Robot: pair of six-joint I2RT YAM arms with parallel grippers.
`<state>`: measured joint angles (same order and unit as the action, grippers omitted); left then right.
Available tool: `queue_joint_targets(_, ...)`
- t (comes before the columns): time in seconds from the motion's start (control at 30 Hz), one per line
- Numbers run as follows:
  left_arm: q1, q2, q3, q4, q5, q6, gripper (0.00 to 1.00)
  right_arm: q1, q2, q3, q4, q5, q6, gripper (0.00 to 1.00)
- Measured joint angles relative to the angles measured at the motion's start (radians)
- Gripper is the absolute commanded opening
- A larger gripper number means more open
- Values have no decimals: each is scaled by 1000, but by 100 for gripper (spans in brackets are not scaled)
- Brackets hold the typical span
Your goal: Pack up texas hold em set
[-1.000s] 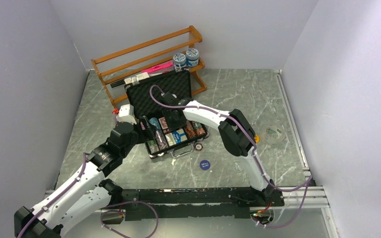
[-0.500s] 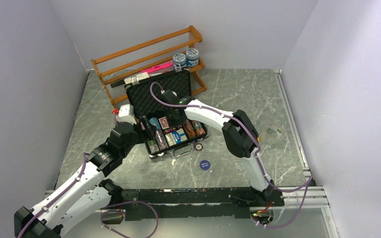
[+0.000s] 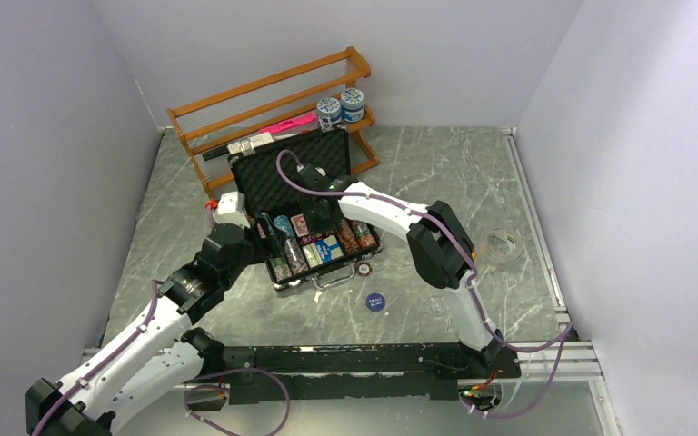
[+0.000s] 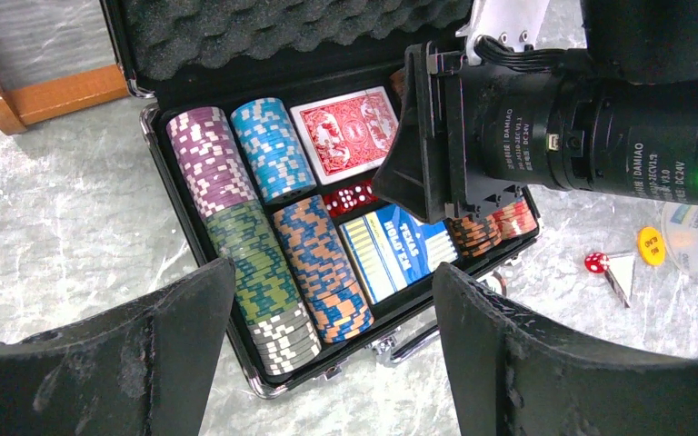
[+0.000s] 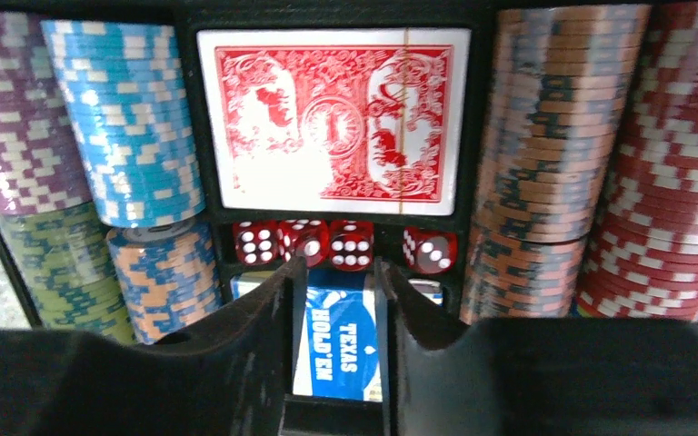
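The case (image 3: 273,177) lies open on the worktop (image 3: 436,173), left of centre. Its foam-lined lid stands up on the far side, just in front of a wooden rack (image 3: 264,95).

Chips fill the left rows of the case. The purple chips (image 4: 204,159) and blue chips (image 4: 271,150) are at the far end, with the green chips (image 4: 250,259) and orange chips (image 4: 323,263) nearer. The red deck (image 5: 332,118) lies flat in the far middle slot. Four dice (image 5: 327,243) sit in a row in the narrow slot just near of it, and the blue deck (image 4: 400,250) lies in the slot nearer still. Brown chips (image 5: 532,136) and red chips (image 5: 668,173) fill the right rows.

The right pincer (image 5: 337,265) hangs over the middle of the case, pointing down at the dice and blue deck. Its fingers are almost together, with only a narrow slit between them and nothing in it. The left pincer (image 4: 332,272) hovers at the near left of the case, spread wide and empty.

On the worktop right of the case, a loose die (image 4: 593,262) and a yellow disc (image 4: 652,245) lie near each other. A blue disc (image 3: 375,302) lies near of the case's near right corner.
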<state>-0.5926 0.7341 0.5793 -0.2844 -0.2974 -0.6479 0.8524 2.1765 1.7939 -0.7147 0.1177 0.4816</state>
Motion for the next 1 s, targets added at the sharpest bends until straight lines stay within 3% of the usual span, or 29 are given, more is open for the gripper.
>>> queue_joint_targets(0.57,0,-12,-1,-17,0,0,85,0,25,-6,7,-73,-9,51)
queue_joint_targets(1.0,0,-12,-1,-19,0,0,85,3,16,-23,43,-89,-2,71)
